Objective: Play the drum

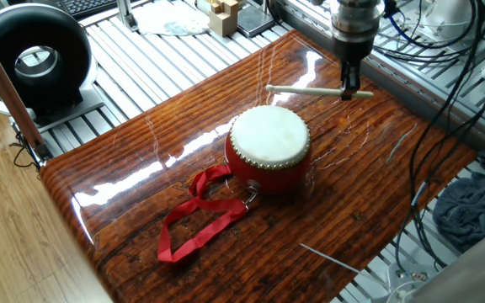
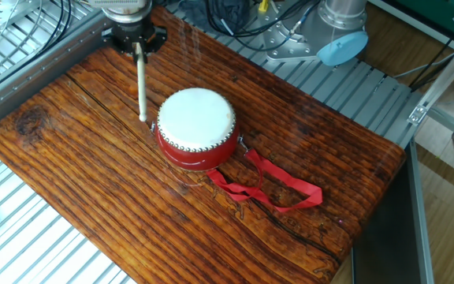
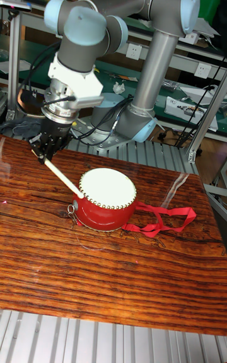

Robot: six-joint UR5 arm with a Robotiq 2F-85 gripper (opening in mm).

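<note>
The drum (image 1: 269, 148) (image 2: 197, 126) (image 3: 106, 198) sits mid-table on the wooden board: red body, cream skin, studded rim, its red ribbon strap (image 1: 198, 217) (image 2: 273, 185) trailing on the wood. My gripper (image 1: 349, 86) (image 2: 138, 46) (image 3: 43, 152) hangs beyond the drum's far side, shut on a pale wooden drumstick (image 1: 308, 91) (image 2: 142, 85) (image 3: 62, 178). The stick is raised off the skin and points past the drum's edge rather than across it.
A big black ring-shaped device (image 1: 32, 57) stands off the board at the back left. Cables (image 1: 453, 76) hang along the right side. A thin metal rod (image 1: 331, 258) lies near the board's front edge. The arm's base (image 2: 329, 31) stands behind the board.
</note>
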